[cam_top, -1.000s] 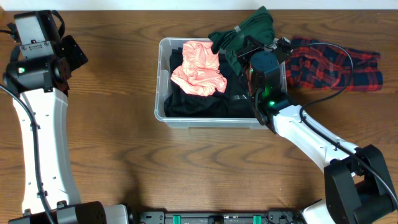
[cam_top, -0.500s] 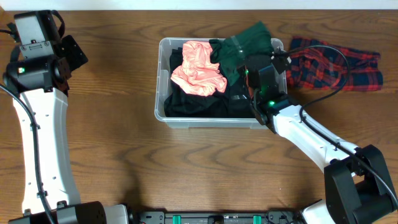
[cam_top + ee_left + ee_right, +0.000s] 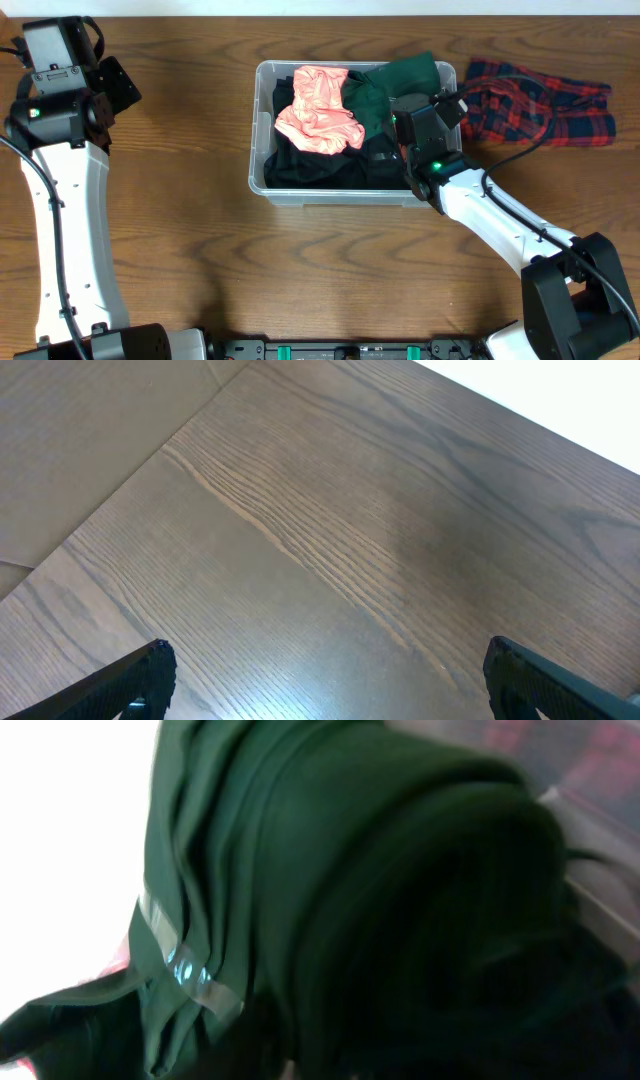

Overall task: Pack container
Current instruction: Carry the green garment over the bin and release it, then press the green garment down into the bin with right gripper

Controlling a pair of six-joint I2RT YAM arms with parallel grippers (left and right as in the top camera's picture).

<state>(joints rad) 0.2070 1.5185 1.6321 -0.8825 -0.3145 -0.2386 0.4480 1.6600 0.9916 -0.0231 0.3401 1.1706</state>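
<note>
Container (image 3: 258,172) sits mid-bench (image 3: 200,250) toward the far edge in the overhead view. I see a black cloth (image 3: 310,165), pink garment (image 3: 318,110) and green garment (image 3: 400,78) inside, and a plaid cloth (image 3: 545,110) beside its right end. My right claw (image 3: 408,108) is over that end by the green garment; I can't tell how far open it is. Left wrist: left claw (image 3: 325,680) spread wide, empty, over bare bench. Right wrist: blurred green garment fills much of the view.

Container (image 3: 258,130) heaped with clothes (image 3: 318,110); right arm (image 3: 480,205) blocks right end; left side approachable.

wood tbl (image 3: 200,250), clear container (image 3: 258,130), plaid cloth (image 3: 560,110)
</note>
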